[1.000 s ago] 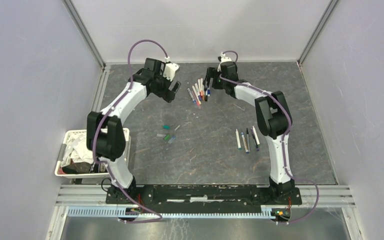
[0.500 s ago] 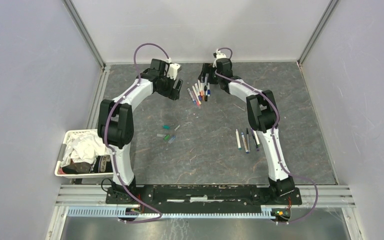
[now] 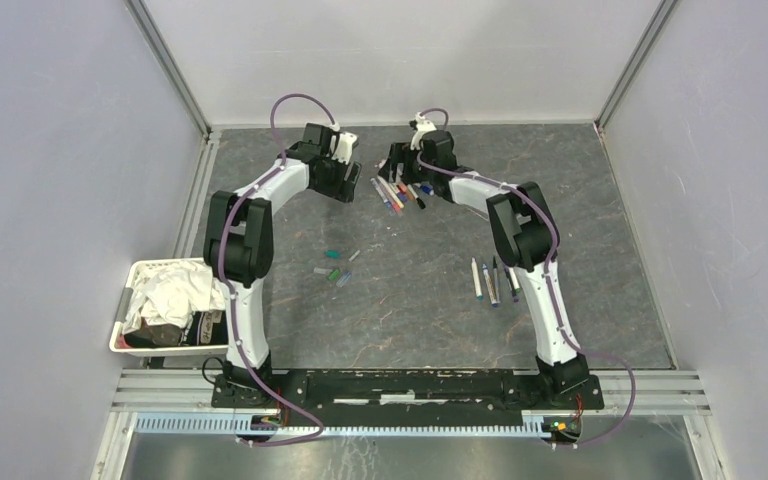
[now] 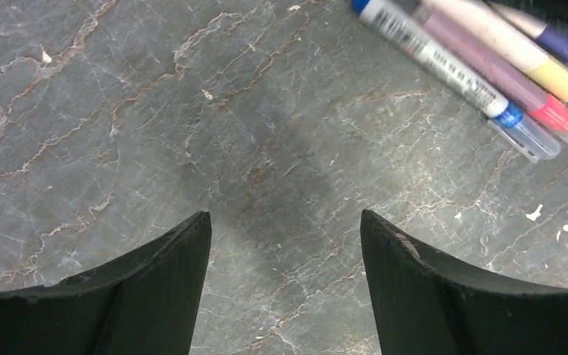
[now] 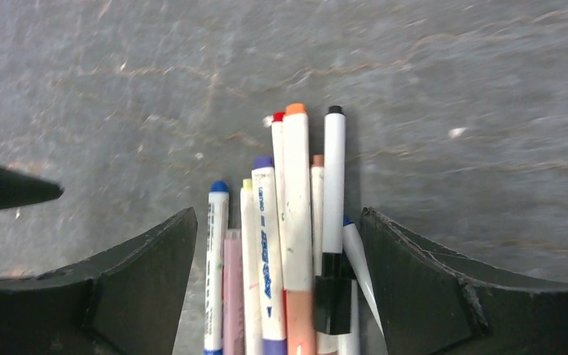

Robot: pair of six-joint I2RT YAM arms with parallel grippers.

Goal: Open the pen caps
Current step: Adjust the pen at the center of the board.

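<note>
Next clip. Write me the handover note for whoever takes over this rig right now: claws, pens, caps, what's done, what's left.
Left claw: open, empty, low over the table beside the far pile.
Right claw: open, straddling the capped pens at far centre, nothing gripped.
Loose caps: small cluster mid-table.
Second row of pens: by the right arm; too small to tell, probably the opened ones.
Done: a few caps off, judging by the loose ones.
Left: the far pile, which appears fully capped.
</note>
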